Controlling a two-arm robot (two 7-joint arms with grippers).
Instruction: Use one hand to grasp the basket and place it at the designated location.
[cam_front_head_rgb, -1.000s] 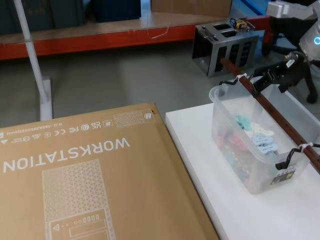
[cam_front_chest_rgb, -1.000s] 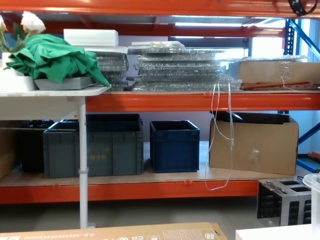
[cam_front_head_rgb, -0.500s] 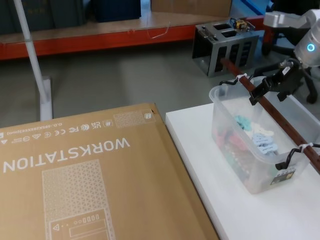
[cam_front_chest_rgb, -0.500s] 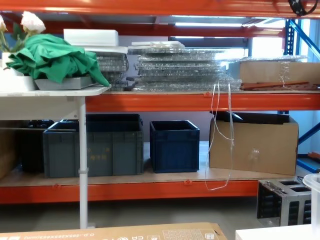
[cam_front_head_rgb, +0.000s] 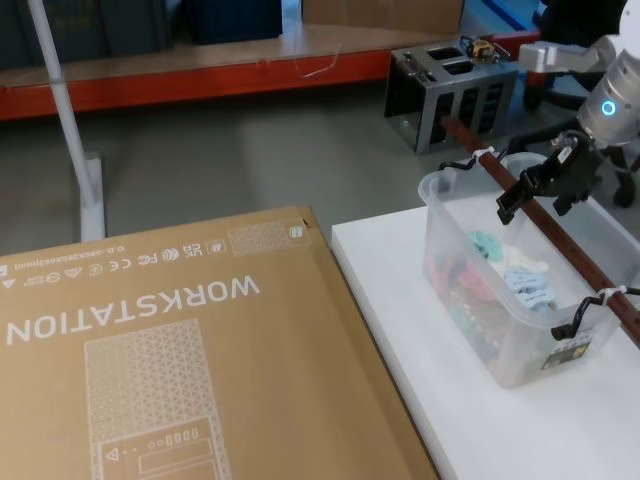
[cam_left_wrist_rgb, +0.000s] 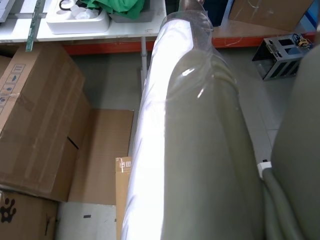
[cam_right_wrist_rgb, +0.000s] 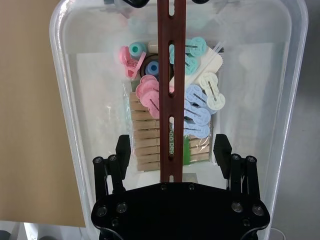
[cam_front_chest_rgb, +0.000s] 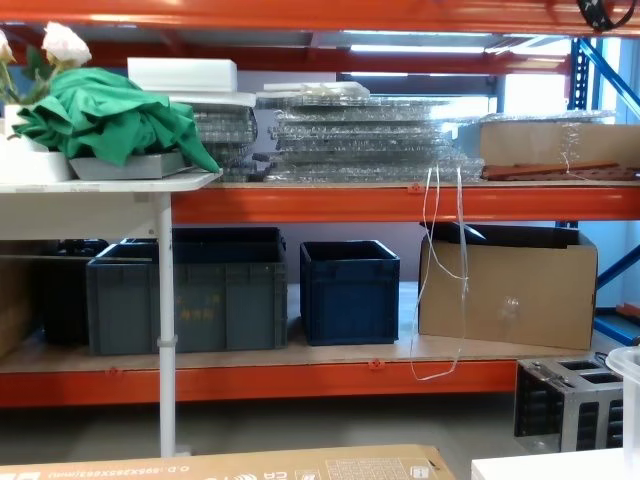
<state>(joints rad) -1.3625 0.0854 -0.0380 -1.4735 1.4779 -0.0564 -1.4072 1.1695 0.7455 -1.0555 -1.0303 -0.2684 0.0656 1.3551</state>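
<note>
The basket (cam_front_head_rgb: 470, 310), a clear plastic tub, stands on a white tabletop (cam_front_head_rgb: 440, 400) at about 4 o'clock in the head view, close to the table's far edge, with its long axis running from 11 to 5 o'clock. Coloured and wooden clothes pegs (cam_right_wrist_rgb: 192, 107) lie on its floor. A reddish-brown bar handle (cam_front_head_rgb: 560, 249) spans it lengthwise on black end fittings. The right gripper (cam_front_head_rgb: 537, 195) hangs over the far half of that bar with its fingers spread, one on each side of it and clear of it, grasping nothing; the right wrist view looks straight down the bar between them. Just beside the table, at 8 o'clock, lies a large flat carton (cam_front_head_rgb: 170, 360) printed WORKSTATION. On the grey floor beyond, a grey metal rack (cam_front_head_rgb: 450, 90) sits at 1 o'clock and a white pole on a foot (cam_front_head_rgb: 75, 130) at 10 o'clock. In the chest view orange racking (cam_front_chest_rgb: 400, 200) crosses the room; its low shelf carries dark blue crates (cam_front_chest_rgb: 350, 290) at 6 o'clock and an open cardboard box (cam_front_chest_rgb: 505, 290) at 4 o'clock, while a white side table (cam_front_chest_rgb: 100, 185) at 9 o'clock bears a green cloth (cam_front_chest_rgb: 110, 120).
</note>
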